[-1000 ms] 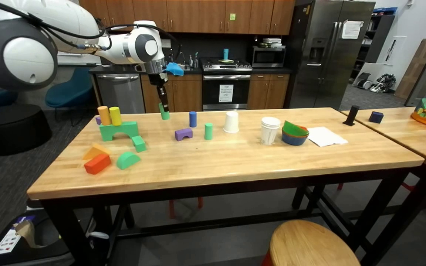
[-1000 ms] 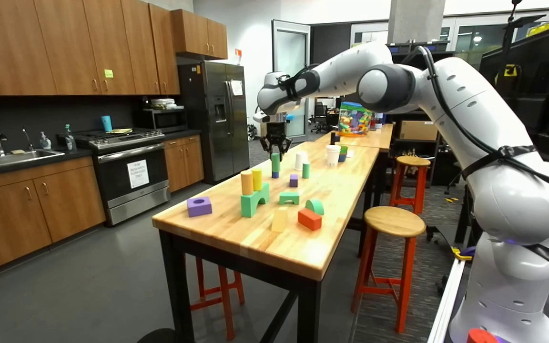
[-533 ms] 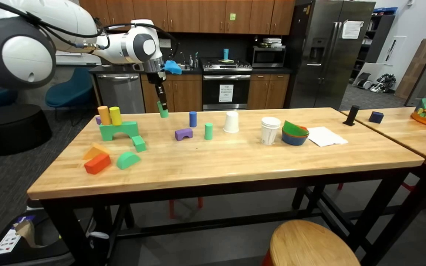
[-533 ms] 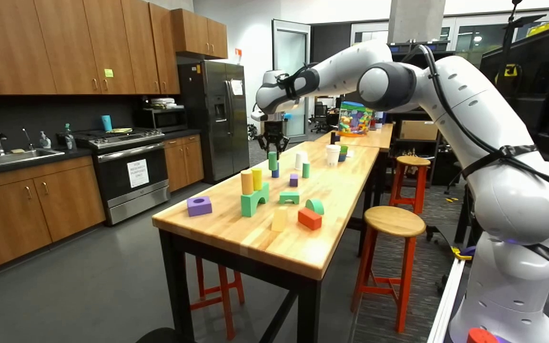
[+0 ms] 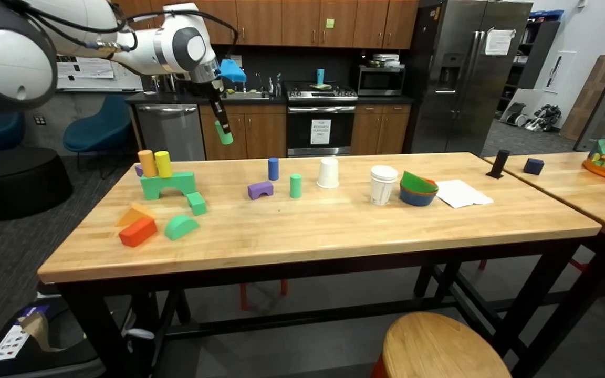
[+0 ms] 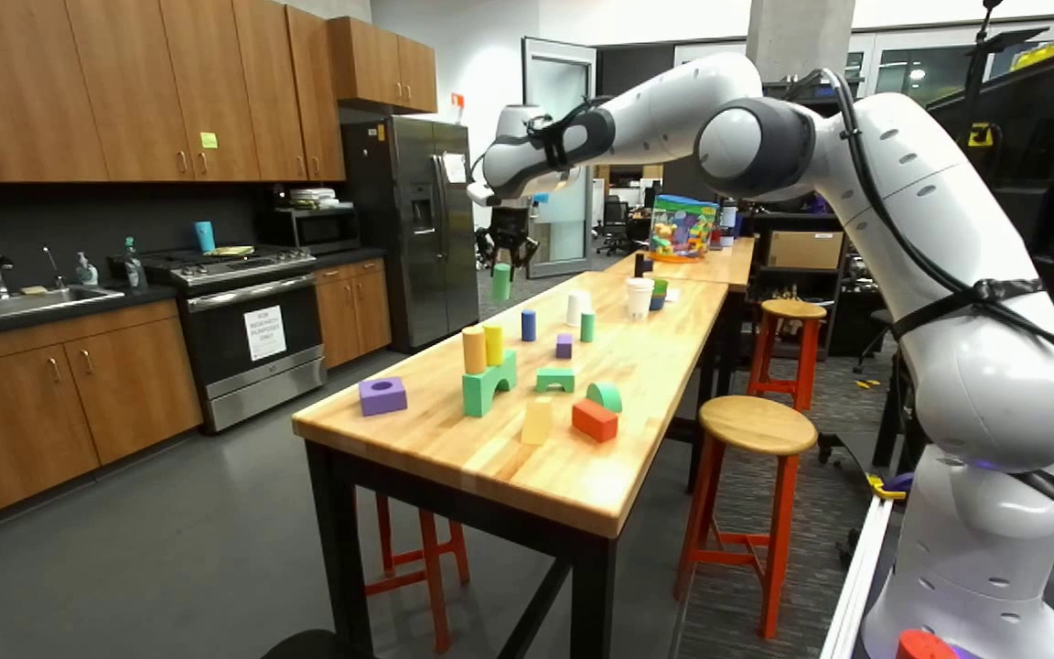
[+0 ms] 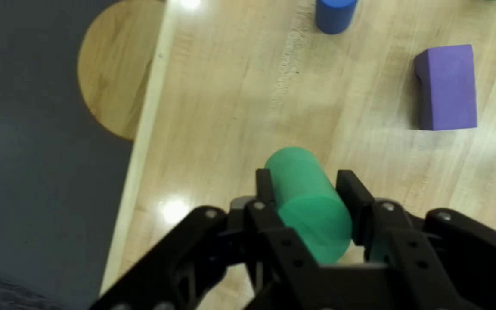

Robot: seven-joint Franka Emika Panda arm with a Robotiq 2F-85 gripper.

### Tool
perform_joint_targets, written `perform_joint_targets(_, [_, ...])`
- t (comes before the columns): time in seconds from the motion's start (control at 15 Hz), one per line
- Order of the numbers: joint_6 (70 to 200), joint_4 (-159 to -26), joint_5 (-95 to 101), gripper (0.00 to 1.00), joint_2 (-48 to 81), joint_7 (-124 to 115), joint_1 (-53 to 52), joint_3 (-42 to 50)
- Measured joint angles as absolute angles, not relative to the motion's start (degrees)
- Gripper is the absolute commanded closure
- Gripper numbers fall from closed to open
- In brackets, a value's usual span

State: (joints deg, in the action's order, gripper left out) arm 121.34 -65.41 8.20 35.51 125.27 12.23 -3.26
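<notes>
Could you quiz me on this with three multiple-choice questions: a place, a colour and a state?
1. Where does the yellow cylinder stand?
A) On a stool
B) In a bowl
C) On the large green arch

2. What colour is the neighbouring cylinder?
A) Orange
B) Blue
C) Red

3. The gripper is:
A) Open and empty
B) Holding a green cylinder off the tabletop
C) Gripping a bowl

1 C: its base meets the arch.
2 A: both exterior views show orange.
3 B: fingers clasp it, lower end free.
</notes>
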Motion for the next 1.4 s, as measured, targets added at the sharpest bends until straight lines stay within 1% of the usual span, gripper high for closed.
perform_joint_targets(0.13, [123.56, -65.31, 8.62, 0.59, 34.43, 125.3, 11.09, -3.36])
perform_joint_targets(0.53, [123.9, -65.39, 8.73, 0.59, 34.06, 125.39, 10.76, -3.35])
perform_joint_targets(0.6, [123.92, -65.39, 8.73, 0.84, 34.05, 125.4, 10.78, -3.35])
perform_joint_targets(1.0, [123.68, -66.23, 8.79, 0.84, 34.29, 125.3, 10.43, -3.33])
perform_joint_targets(1.4, [123.2, -73.81, 11.53, 0.84, 30.87, 125.26, 8.76, -2.06])
